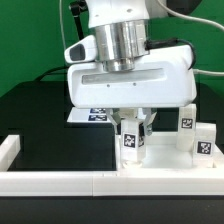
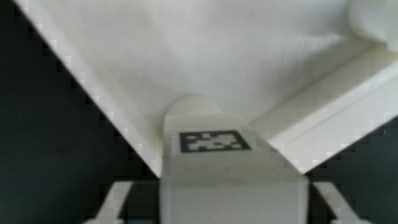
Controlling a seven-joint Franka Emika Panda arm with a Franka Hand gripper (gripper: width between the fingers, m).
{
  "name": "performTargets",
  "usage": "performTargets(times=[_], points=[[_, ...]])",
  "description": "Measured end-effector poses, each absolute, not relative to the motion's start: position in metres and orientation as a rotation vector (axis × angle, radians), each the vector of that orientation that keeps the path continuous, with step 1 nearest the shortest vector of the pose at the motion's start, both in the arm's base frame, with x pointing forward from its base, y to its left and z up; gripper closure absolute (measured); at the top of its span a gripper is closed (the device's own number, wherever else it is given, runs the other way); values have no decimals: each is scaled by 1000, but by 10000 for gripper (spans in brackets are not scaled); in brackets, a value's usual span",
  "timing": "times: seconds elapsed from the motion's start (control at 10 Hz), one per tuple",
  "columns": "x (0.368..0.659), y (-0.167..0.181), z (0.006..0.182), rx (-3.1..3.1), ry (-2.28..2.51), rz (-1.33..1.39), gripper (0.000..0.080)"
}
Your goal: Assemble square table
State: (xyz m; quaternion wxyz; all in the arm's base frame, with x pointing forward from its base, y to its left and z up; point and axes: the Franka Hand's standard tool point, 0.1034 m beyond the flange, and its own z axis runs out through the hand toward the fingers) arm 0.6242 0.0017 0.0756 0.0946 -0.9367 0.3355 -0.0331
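My gripper is shut on a small white tagged table leg and holds it upright, its lower end on or just above the white square tabletop. In the wrist view the leg fills the space between my two fingers, with its tag facing the camera, and the tabletop spreads out beyond it. Two more tagged legs stand upright at the exterior view's right, close to my gripper. The tabletop's sockets are hidden.
The long white L-shaped rail runs along the front and turns up at the exterior view's left. The marker board lies behind my gripper on the black table. A raised white edge borders the tabletop in the wrist view.
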Motion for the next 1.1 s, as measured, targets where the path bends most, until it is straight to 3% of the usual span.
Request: performTargets(times=[0.4,0.7,0.8,0.9,1.1], points=[[627,-5,74,-2249,1784,125,503],[626,-2,73,-2267,1766,124,503],[625,4,72,-2354,1650,106,319],[625,6,73,-2447,1507,55,208],[626,6,73,-2620,1216,-16,162]])
